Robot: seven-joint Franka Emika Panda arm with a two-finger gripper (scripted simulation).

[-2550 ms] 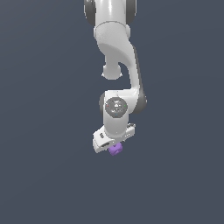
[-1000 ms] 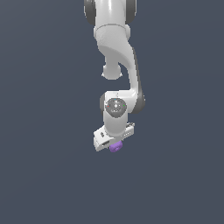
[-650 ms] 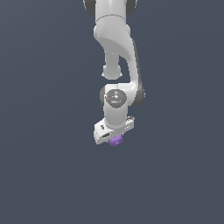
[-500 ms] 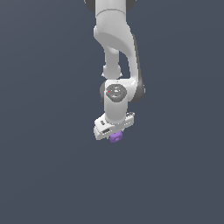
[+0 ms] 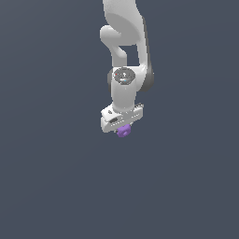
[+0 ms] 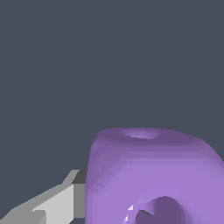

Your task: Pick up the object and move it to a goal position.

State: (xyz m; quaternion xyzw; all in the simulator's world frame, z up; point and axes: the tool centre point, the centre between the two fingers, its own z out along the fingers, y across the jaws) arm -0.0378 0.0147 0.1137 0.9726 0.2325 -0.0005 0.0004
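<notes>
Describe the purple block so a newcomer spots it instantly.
Follow the white robot arm down to the gripper at its lower end. The small purple block with rounded corners sits just beneath it, a round dimple on its face. It is the only coloured thing against the plain grey background.

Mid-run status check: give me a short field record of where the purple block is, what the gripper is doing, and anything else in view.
object: purple block, rounded corners, round dimple on its face
object position: directly under the gripper, off any visible surface
gripper: shut on the purple block
visible finger: one grey finger beside the block in the wrist view
arm: white, reaching down from above
surroundings: plain dark grey, no goal marker visible
</notes>
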